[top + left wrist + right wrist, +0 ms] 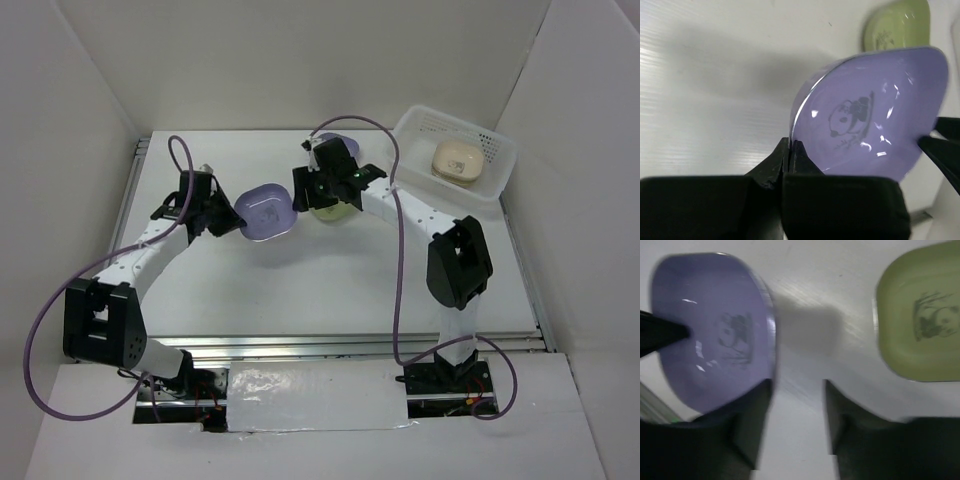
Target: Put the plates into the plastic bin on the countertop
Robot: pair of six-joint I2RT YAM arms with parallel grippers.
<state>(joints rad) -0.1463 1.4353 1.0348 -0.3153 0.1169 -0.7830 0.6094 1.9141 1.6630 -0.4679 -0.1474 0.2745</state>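
My left gripper [228, 215] is shut on the near rim of a purple plate [265, 210] and holds it tilted; the pinch shows in the left wrist view [790, 146], with the plate [875, 115] above it. My right gripper [306, 188] is open, just right of that plate. In the right wrist view it [797, 385] hangs over bare countertop between the purple plate [710, 330] and a green plate [920, 325]. The green plate [335, 208] lies on the countertop [300, 280]. The plastic bin [410, 125] at the back right holds a cream plate [458, 160].
A second purple plate [343, 150] lies behind the right wrist, partly hidden. White walls stand on both sides and at the back. A metal rail [350, 345] runs along the front edge. Purple cables loop over both arms.
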